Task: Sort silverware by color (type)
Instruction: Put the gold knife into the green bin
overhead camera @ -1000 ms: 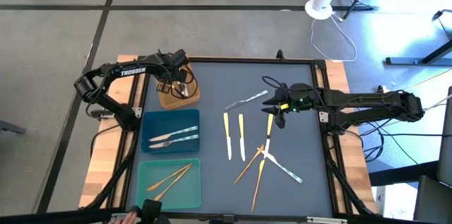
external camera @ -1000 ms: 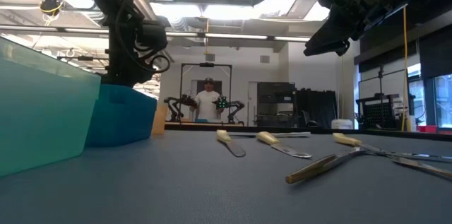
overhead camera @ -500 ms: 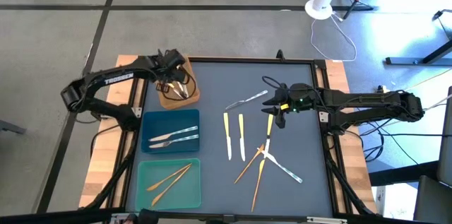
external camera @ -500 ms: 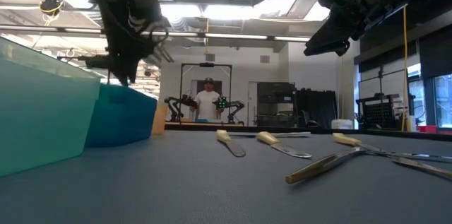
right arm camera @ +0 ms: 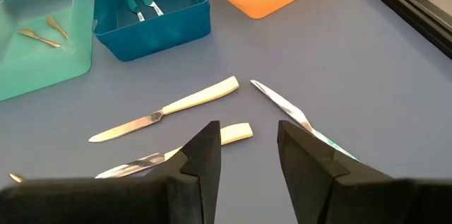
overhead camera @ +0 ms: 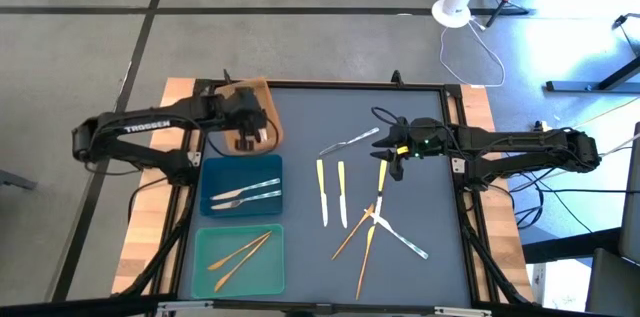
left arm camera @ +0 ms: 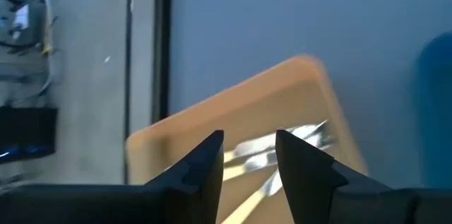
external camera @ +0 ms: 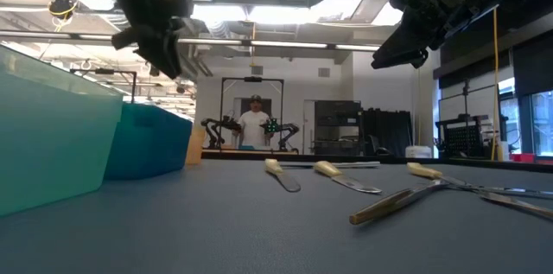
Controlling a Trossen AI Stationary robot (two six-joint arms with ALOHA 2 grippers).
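- Grippers first: my left gripper (overhead camera: 247, 129) hangs over the brown tray (overhead camera: 262, 90) at the table's far left corner, fingers (left arm camera: 201, 171) parted with nothing between them.
- I see yellow-handled pieces (left arm camera: 282, 150) lying in that tray, just past those fingers.
- My right gripper (overhead camera: 392, 164) hovers above the loose silverware (overhead camera: 372, 219) mid-table, jaws parted and empty, touching nothing.
- Below it lie two yellow-handled knives (overhead camera: 331, 193) side by side, a silver knife (overhead camera: 350, 141) near the far edge, and crossed orange-gold and silver pieces.
- Silver pieces sit in the blue tray (overhead camera: 215, 169), orange-gold ones in the teal tray (overhead camera: 270, 267).
- Compared with a second ago, my left arm has swung outward and stretched flatter, the gripper sliding toward the tray's near edge; the right arm has not moved.
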